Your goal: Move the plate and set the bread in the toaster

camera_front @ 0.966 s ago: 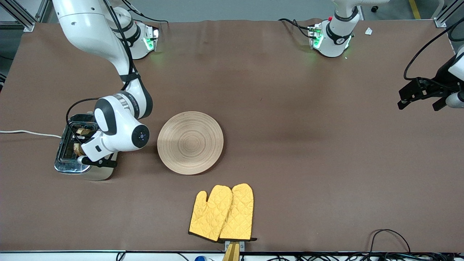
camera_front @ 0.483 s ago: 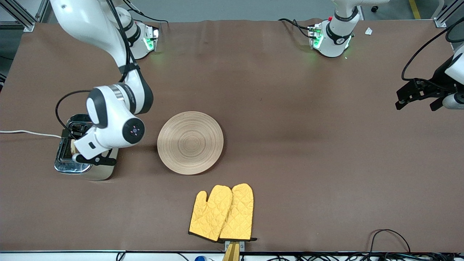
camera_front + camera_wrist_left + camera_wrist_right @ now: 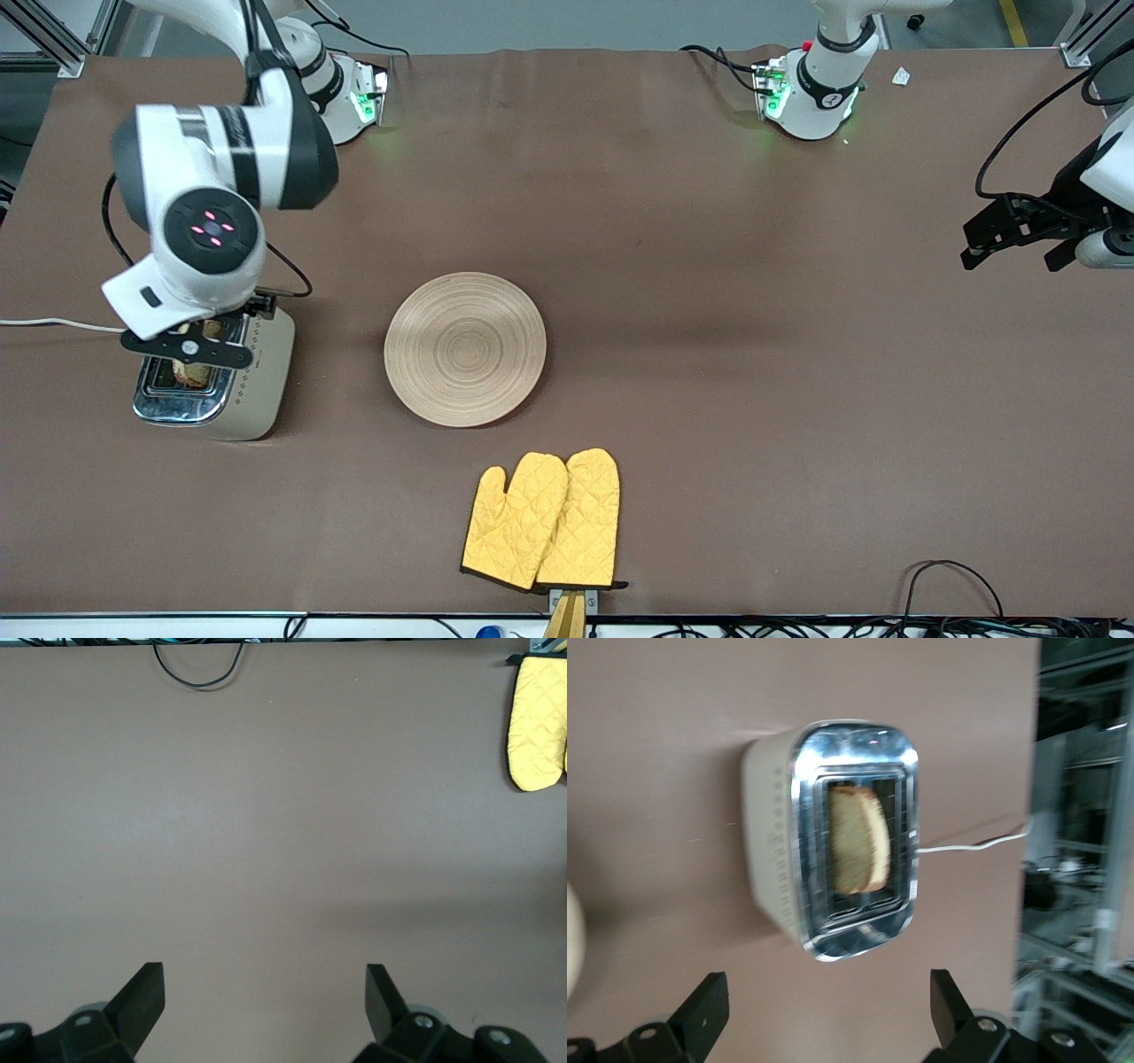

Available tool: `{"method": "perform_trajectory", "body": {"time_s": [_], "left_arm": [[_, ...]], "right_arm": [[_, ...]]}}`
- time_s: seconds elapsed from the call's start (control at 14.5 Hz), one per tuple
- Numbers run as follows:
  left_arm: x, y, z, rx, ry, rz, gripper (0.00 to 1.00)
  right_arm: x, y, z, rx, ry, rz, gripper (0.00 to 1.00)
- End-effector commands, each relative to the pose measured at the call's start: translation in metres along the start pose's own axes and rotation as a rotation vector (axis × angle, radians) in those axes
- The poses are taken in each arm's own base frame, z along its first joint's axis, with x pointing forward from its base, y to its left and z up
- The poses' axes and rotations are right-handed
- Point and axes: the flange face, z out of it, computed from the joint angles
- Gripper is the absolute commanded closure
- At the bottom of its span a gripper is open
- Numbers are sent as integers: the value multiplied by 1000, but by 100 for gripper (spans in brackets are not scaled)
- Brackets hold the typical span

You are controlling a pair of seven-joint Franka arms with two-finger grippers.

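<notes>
Brown matting covers the whole table (image 3: 709, 266), and on it the toaster (image 3: 257, 390) stands toward the right arm's end, with its white cord (image 3: 53, 324) running off the edge. Directly over the toaster the right gripper (image 3: 188, 348) is held, empty, with its fingers (image 3: 700, 1014) spread wide apart, as shown in the right wrist view. The bread (image 3: 859, 840) is seen straight below that gripper, seated in one slot of the toaster, its top edge showing between the chrome lips; the slice's long axis is aligned with the slot, and so with the length of the toaster. A squarish, light brown face with a darker crust is presented, and part of the slice appears to stand above the slot. The bread step is therefore judged to be done, and only clearance straight up from the slot is called for. The plate (image 3: 465, 348) lies flat beside the toaster, toward the middle of the table, pale wood with ring grooves and nothing on it; the right arm is far the nearer to it. A pair of yellow oven mitts (image 3: 542, 521) lies nearer to the front camera than the plate. The left gripper (image 3: 1019, 232) waits over bare matting at the left arm's end, its fingers (image 3: 142, 997) parted and nothing held.
</notes>
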Motion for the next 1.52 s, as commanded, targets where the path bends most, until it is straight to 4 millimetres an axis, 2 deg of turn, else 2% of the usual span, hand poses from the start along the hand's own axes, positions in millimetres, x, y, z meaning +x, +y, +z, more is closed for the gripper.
{"method": "perform_trajectory", "body": {"time_s": [0.0,0.21,0.41,0.62,0.83,1.45], "left_arm": [[-5,2,-7,70,23,21,0],[-5,4,-7,70,25,32,0],[-5,5,-7,63,23,22,0],[-5,4,-6,61,21,29,0],[-5,4,-6,61,23,31,0],[2,5,-10,63,36,18,0]], "right_arm": [[-11,51,-18,178,-22,40,0],[-21,105,-33,317,-15,29,0],[-27,167,-26,447,-4,-14,0],[-37,205,-23,483,13,-32,0],[-42,222,-19,493,23,-65,0],[-40,225,-16,490,35,-105,0]]}}
